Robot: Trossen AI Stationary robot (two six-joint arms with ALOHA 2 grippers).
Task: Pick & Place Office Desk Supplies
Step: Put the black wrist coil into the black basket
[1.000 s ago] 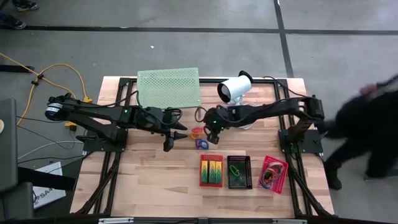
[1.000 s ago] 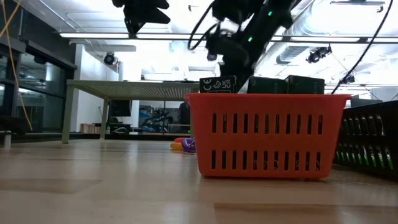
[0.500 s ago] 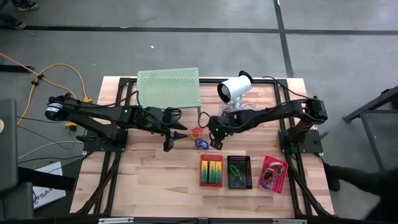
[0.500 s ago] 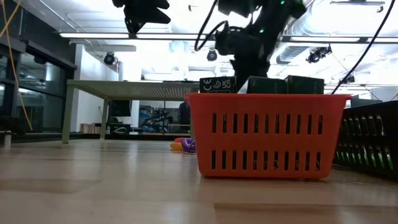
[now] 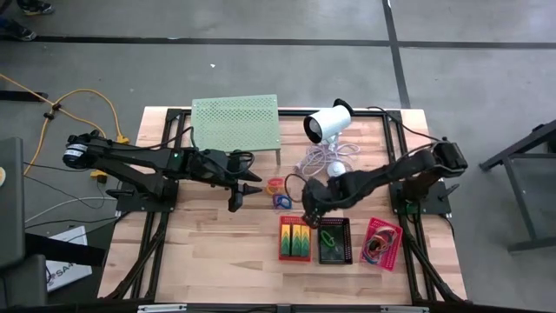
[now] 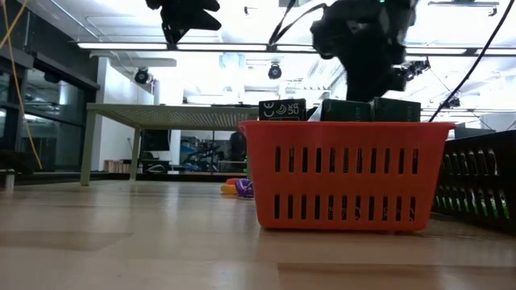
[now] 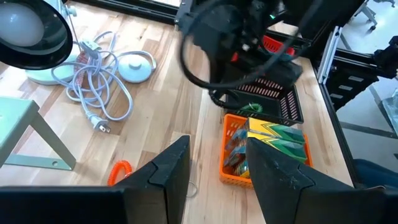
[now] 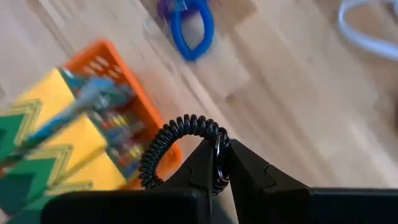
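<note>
**A:** Where is the right gripper (image 5: 310,215), and what has it got?

**B:** It hangs over the table just above the gap between the red basket (image 5: 294,238) and the black basket (image 5: 334,241). Its fingers (image 8: 208,169) are pressed together on a black coiled loop (image 8: 177,148), pinching it at one end so the coil curls out in front of them (the right wrist view shows this plainly).

**A:** And the baskets themselves?

**B:** Three stand in a row on the near half of the table. The red one on the left holds green and yellow packs (image 5: 295,236) standing on edge. The black one in the middle has a green loop (image 5: 328,236) in it. The pink basket (image 5: 381,243) on the right holds a tangle of coloured bands (image 5: 378,244).

**A:** Anything loose on the wood?

**B:** A blue loop (image 5: 282,201) and a red-orange one (image 5: 275,184) lie just beyond the red basket, between the two arms.

**A:** The left gripper (image 5: 253,189)?

**B:** It waits above the table to the left of those loose loops, fingers spread and nothing between them.

**A:** What stands at the far side?

**B:** A pale-green perforated stand (image 5: 235,121), and to its right a white cylinder device (image 5: 327,123) with its cable (image 5: 323,159) coiled on the table.
</note>
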